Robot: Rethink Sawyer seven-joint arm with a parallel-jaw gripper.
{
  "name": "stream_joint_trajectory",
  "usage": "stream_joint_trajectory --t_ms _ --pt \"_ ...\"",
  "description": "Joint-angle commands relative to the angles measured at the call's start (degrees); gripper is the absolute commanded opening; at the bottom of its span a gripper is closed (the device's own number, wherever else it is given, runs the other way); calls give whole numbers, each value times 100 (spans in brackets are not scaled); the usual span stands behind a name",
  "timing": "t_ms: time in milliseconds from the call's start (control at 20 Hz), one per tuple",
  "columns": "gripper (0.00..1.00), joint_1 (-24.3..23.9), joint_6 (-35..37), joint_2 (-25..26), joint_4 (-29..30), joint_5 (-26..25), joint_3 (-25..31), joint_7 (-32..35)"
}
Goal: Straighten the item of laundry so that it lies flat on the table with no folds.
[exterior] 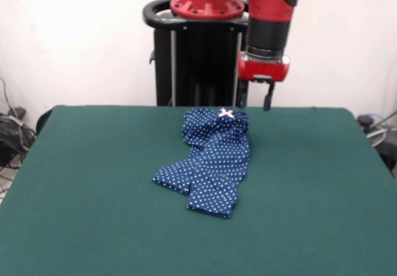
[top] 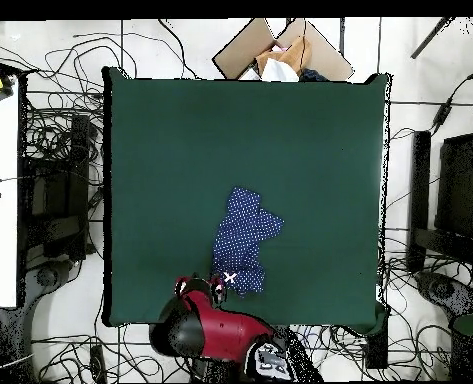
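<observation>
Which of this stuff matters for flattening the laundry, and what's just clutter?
Job: trousers, table, gripper hanging above the waistband end.

Clutter: cardboard box beyond the table's far edge, cables on the floor around it.

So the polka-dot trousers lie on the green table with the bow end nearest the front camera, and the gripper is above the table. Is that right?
Not quite. In the front view the trousers lie on the table with the bow at the far end, toward the robot. The gripper is above the table.
</observation>
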Motion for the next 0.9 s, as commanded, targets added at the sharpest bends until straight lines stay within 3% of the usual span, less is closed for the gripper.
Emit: stream_joint_trajectory --t_ms 50,350,900 --pt "100 314 -346 560 -1031 867 0 1482" --pt "100 140 -704 930 -1390 802 112 1343" --pt "100 47 191 1622 -2527 1005 -12 731"
